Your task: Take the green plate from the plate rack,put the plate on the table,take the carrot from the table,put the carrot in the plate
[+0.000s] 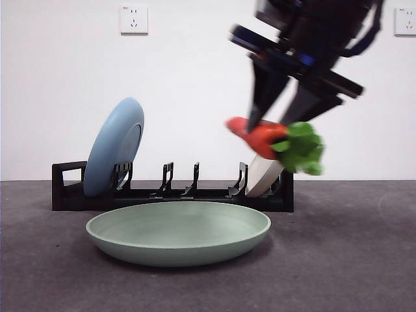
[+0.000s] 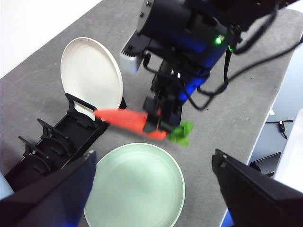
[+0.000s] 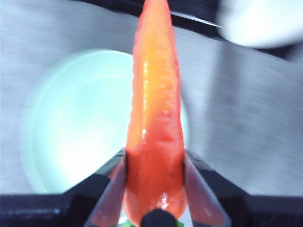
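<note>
Front view: right gripper (image 1: 273, 127) pinches carrot (image 1: 260, 138) at thick end, aloft beside green plate (image 1: 179, 232) rim, nr plate rack (image 1: 169, 192); early drop cd miss plate; left gripper (image 2: 151, 189) spread, idle.

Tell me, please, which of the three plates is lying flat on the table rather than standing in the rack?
The green plate lies flat on the table. The light blue plate and the beige plate stand upright in the plate rack.
</note>
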`<action>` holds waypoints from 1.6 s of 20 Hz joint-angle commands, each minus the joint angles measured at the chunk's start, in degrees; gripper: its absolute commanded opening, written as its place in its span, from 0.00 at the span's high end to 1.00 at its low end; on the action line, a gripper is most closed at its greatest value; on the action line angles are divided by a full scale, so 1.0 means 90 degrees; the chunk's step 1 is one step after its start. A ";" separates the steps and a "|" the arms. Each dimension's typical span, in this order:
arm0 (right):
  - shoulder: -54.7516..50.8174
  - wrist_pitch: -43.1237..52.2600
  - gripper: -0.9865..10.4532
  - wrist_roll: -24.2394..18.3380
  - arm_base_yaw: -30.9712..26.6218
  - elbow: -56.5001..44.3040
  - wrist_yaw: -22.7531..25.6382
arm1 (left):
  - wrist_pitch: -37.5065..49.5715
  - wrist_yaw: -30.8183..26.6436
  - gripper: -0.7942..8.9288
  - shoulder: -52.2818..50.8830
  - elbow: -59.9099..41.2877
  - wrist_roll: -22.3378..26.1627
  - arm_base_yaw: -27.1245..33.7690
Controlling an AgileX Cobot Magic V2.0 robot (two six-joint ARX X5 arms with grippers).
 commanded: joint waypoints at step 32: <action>-0.1554 -0.2310 0.50 0.0493 0.1362 0.0032 0.0160 | -0.0452 0.0002 0.50 -0.0002 -0.0019 -0.0049 -0.0015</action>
